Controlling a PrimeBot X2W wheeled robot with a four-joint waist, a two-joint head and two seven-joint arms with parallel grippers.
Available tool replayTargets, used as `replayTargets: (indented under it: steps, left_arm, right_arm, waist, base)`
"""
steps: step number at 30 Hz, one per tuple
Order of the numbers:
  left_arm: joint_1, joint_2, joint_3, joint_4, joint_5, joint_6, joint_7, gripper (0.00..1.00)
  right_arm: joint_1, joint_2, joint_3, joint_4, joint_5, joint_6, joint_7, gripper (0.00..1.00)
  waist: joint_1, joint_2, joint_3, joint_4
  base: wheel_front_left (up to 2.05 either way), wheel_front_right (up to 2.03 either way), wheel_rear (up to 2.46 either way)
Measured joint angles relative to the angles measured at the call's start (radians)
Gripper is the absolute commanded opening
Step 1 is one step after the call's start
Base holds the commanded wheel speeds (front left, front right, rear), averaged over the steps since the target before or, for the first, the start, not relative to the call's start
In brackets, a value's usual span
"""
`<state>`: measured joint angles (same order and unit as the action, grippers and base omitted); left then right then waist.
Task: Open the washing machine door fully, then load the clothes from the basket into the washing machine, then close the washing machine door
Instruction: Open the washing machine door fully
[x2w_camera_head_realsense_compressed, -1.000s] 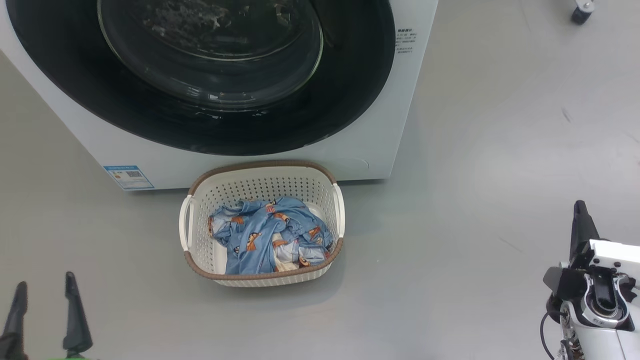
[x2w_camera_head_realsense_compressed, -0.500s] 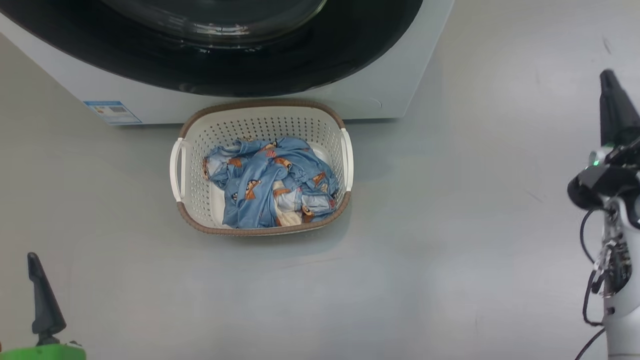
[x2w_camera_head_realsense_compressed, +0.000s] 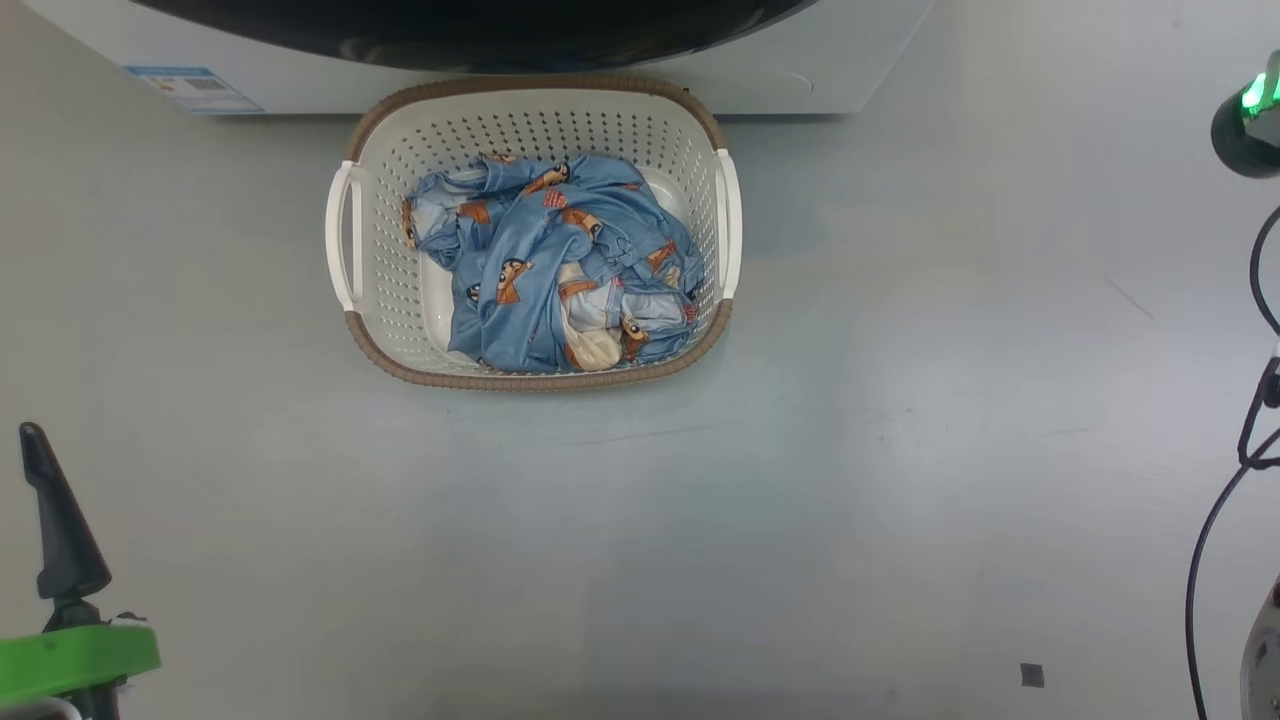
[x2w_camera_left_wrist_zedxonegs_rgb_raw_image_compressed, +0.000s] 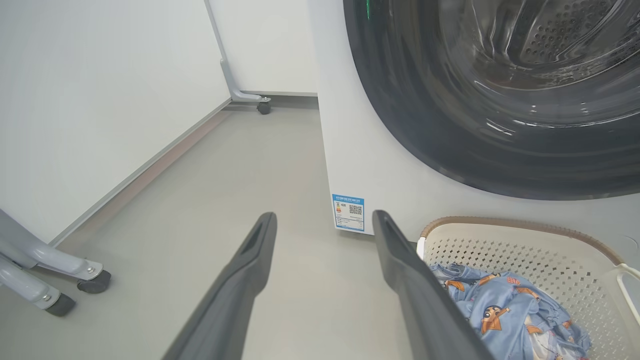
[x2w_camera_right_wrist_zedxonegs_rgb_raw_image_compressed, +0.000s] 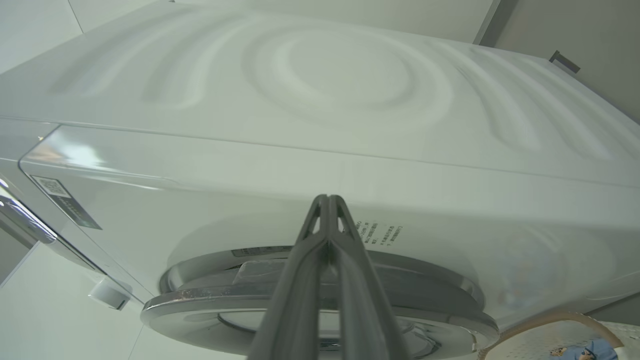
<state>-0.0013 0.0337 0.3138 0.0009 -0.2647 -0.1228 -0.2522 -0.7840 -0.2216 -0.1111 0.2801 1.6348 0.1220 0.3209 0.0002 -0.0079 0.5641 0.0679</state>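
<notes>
The left gripper (x2w_camera_left_wrist_zedxonegs_rgb_raw_image_compressed: 322, 221) was released, its two dark fingers (x2w_camera_left_wrist_zedxonegs_rgb_raw_image_compressed: 240, 280) spread wide with nothing between them. It hung over the grey floor (x2w_camera_head_realsense_compressed: 700, 520), off to the left of the basket (x2w_camera_head_realsense_compressed: 540, 381) and on the side away from the washer. In the left wrist view one finger crossed in front of the basket's left end without touching it. A green band (x2w_camera_head_realsense_compressed: 70, 660) sat behind that gripper.

The right gripper (x2w_camera_right_wrist_zedxonegs_rgb_raw_image_compressed: 327, 205) was clenched, its fingers pressed flat together and holding nothing. It pointed at the white front of the washing machine (x2w_camera_right_wrist_zedxonegs_rgb_raw_image_compressed: 350, 100), just above the round washing machine door (x2w_camera_right_wrist_zedxonegs_rgb_raw_image_compressed: 200, 300). A bit of the basket rim peeked in at the bottom right corner of the right wrist view.

The basket was cream-white with little holes, a brown rim and two side handles. It stood on the floor, right up against the bottom of the washing machine. Inside it lay the clothes (x2w_camera_head_realsense_compressed: 550, 270), a crumpled heap of light blue cloth with small orange-brown cartoon figures. The heap filled the middle and the right of the basket, with some bare bottom showing on the left.

Behind the basket, the black door covered the washer's opening, and the steel drum (x2w_camera_left_wrist_zedxonegs_rgb_raw_image_compressed: 550, 35) showed through its glass. A blue label (x2w_camera_left_wrist_zedxonegs_rgb_raw_image_compressed: 348, 212) sat on the washer's corner, behind and left of the basket.
</notes>
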Motion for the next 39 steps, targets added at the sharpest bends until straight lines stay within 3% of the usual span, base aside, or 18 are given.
replayTargets:
  steps: [14, 39]
  left_arm:
    - [-0.02, -0.001, 0.004, 0.017, -0.001, -0.001, 0.0, 1.0]
    - [-0.04, -0.005, -0.077, 0.056, -0.018, -0.001, 0.0, 1.0]
  right_arm:
    - [-0.149, 0.002, 0.113, 0.029, -0.021, 0.0, 0.119, 0.0]
    - [-0.278, 0.009, 0.163, 0.088, -0.036, 0.0, 0.188, 0.0]
  waist:
    - [0.0, 0.0, 0.057, 0.026]
    - [-0.0001, 0.0, 0.066, 0.116]
  base:
    - [0.0, 0.0, 0.0]
    - [0.0, 0.0, 0.0]
